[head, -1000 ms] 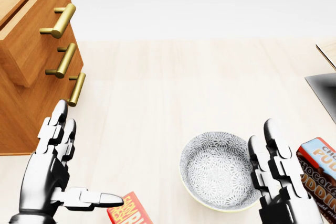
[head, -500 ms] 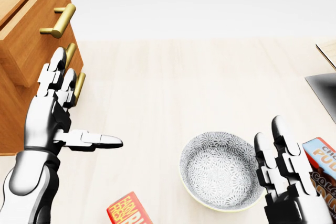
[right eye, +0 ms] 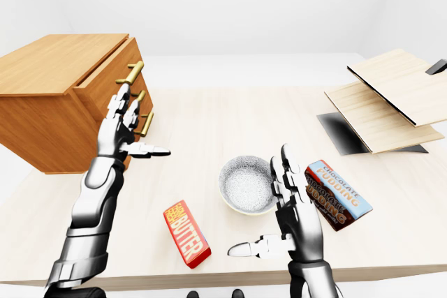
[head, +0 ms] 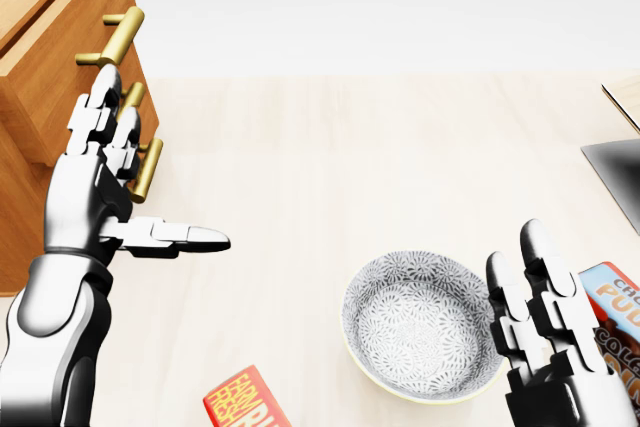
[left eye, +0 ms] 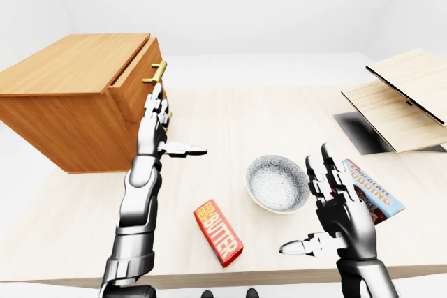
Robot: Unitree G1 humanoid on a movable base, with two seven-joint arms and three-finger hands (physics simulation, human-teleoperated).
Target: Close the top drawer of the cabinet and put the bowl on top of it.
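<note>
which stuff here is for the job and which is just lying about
For the job: cabinet, its top drawer standing partly out, bowl.
Lying about: butter box, chocolate pudding box, wooden boards.

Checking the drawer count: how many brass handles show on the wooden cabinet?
3, stacked on the wooden cabinet in the head view: the top brass handle, the middle handle partly behind the left hand, the lowest handle beneath. None seems fully hidden.
</note>
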